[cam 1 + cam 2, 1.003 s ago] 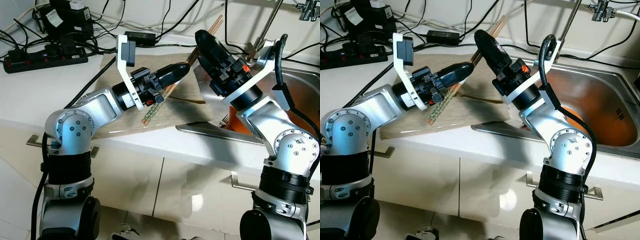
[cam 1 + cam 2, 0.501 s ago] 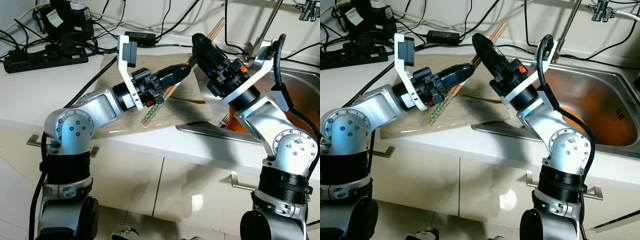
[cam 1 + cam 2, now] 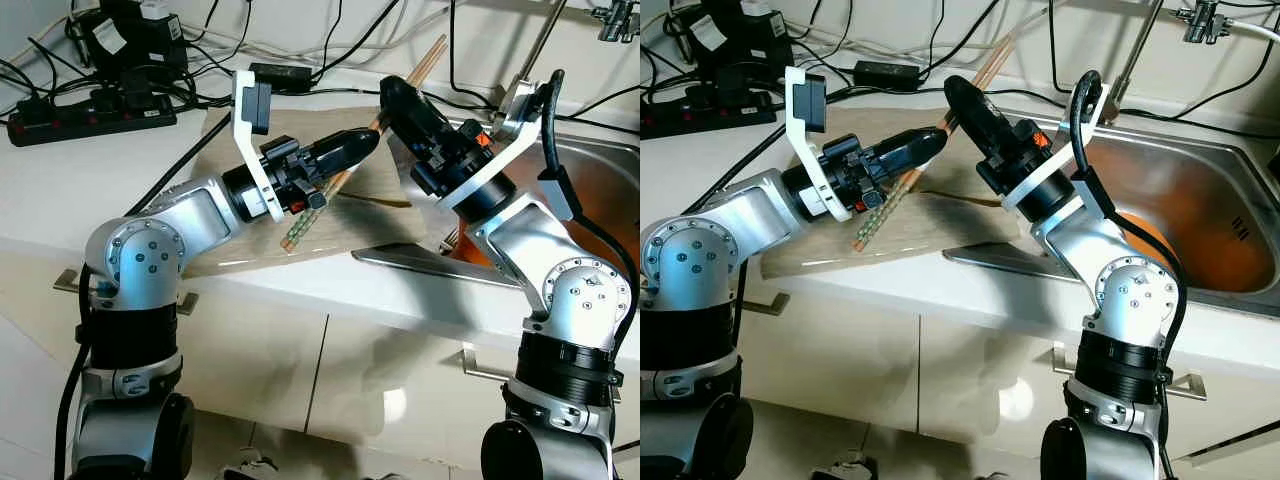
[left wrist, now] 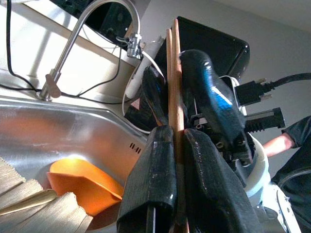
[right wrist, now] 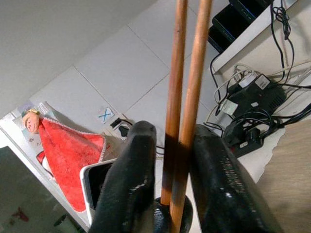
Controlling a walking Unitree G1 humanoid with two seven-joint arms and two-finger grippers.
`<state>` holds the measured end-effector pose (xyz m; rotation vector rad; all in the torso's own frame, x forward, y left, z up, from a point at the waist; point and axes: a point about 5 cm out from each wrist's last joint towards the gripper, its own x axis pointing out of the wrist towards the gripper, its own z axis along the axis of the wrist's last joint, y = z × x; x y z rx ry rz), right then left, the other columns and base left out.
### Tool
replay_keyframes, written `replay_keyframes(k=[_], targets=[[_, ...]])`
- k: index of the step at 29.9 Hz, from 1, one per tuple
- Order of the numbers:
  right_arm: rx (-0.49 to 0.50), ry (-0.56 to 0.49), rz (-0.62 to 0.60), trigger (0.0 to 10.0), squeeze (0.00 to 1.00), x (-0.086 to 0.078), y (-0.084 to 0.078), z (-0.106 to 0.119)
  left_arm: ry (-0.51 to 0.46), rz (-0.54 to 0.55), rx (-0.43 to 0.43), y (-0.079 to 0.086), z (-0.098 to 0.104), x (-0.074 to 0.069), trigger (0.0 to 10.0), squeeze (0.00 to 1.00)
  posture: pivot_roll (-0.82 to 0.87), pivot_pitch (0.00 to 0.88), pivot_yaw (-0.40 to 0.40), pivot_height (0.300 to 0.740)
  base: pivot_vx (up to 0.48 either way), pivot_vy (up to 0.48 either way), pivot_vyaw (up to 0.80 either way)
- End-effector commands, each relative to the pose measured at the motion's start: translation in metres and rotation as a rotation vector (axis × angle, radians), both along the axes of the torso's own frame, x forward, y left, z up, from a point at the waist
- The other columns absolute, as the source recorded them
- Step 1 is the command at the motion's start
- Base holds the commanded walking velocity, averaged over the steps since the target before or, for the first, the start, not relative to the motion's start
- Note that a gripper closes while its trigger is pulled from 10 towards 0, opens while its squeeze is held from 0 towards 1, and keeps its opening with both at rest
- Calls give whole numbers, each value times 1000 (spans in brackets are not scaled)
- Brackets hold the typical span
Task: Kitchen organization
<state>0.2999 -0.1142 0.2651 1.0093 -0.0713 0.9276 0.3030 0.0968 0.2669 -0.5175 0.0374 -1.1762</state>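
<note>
The left end effector clamps one pair of chopsticks above the desk.

Eye views: left end effector (image 3: 368, 139) and right end effector (image 3: 392, 92) meet on the chopsticks (image 3: 298, 221) over the bamboo mat (image 3: 930, 220), beside the sink (image 3: 1200, 170) edge. Left wrist: fingers (image 4: 150, 194) pinch the sticks. Right wrist: fingers (image 5: 131, 184) stand open around them.

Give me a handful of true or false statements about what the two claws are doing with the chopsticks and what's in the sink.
1. Both claws grip the same pair of chopsticks. False: only the left claw closes on them.
2. The chopsticks lie flat on the mat. False: they are held up, tilted over it.
3. Something orange sits in the sink. True: an orange piece lies in the basin.
4. The right claw is wide open. False: its fingers are only partly open around the chopsticks.
5. A power strip lies on the counter behind the left arm. True.
</note>
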Motion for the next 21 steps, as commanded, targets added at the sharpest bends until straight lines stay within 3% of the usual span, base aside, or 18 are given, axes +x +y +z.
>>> replay_keyframes(k=[1,21], targets=[[4,-8,-7,0,0,0,-3,3,-19,-19,9,-3,4,-1,0,0,40,0,-31,740,0,0,0],[-14,-13,-20,0,0,1,-5,2,-11,-13,36,-3,1,1,0,0,39,0,-27,740,0,0,0]])
